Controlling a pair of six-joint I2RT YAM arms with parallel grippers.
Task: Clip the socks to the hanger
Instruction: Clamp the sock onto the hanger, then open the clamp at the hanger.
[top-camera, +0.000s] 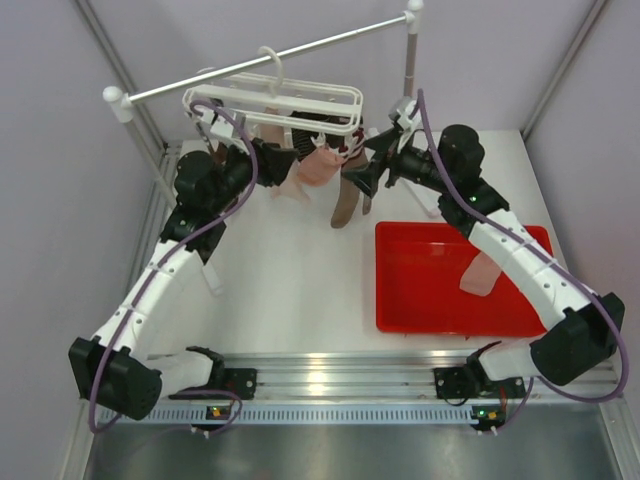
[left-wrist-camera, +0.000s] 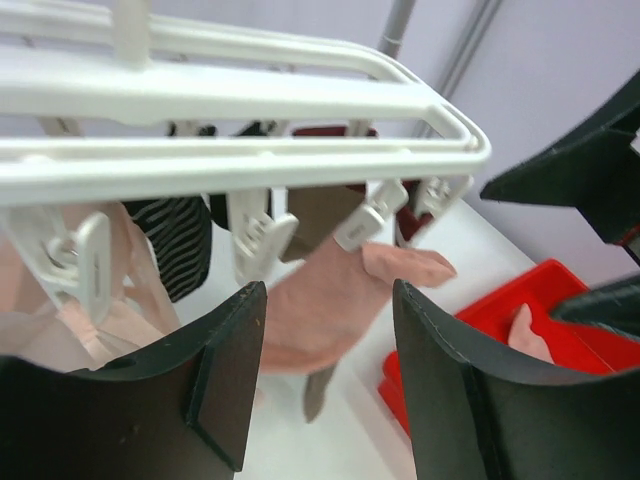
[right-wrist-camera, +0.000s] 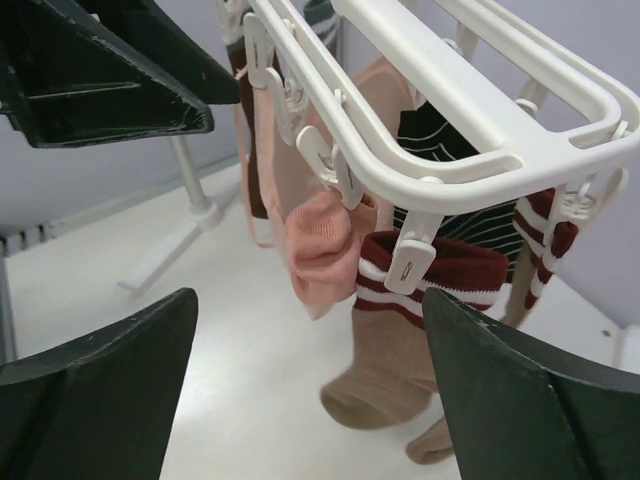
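One pale pink sock (top-camera: 480, 272) is lying loose, and that's the story here. It sits in the red plastic tray (top-camera: 420, 300), well apart from the white plastic lattice hanger (top-camera: 300, 95), off to the hanger's right and toward the robot's edge of the white desk (top-camera: 280, 290). Its length seems to run roughly front to back, one end pointing up toward the hanger (hard to be sure from above, it's rumpled).

Up on the hanger, business looks good. Another pale pink sock (right-wrist-camera: 320, 240) is pinched in a small white clip (right-wrist-camera: 335, 170) on the hanger's rail. Just beside it, a taupe-brown sock with a maroon, white-striped cuff (right-wrist-camera: 390, 370) hangs straight down from a clip of its own.

The right tool (right-wrist-camera: 309, 292) sits just below the hanger's right end, jaws spread wide with nothing between them. The left tool (left-wrist-camera: 330, 285) is under the hanger's left end, jaws parted and empty too, looking through at the clipped socks.

So who goes for the loose one? My read is the right arm: its forearm stretches over that tray, while the left arm is on the side of the hanger away from it. The right tool would have to swing away from the hanger, down and back toward the robot, and take the sock across its length.
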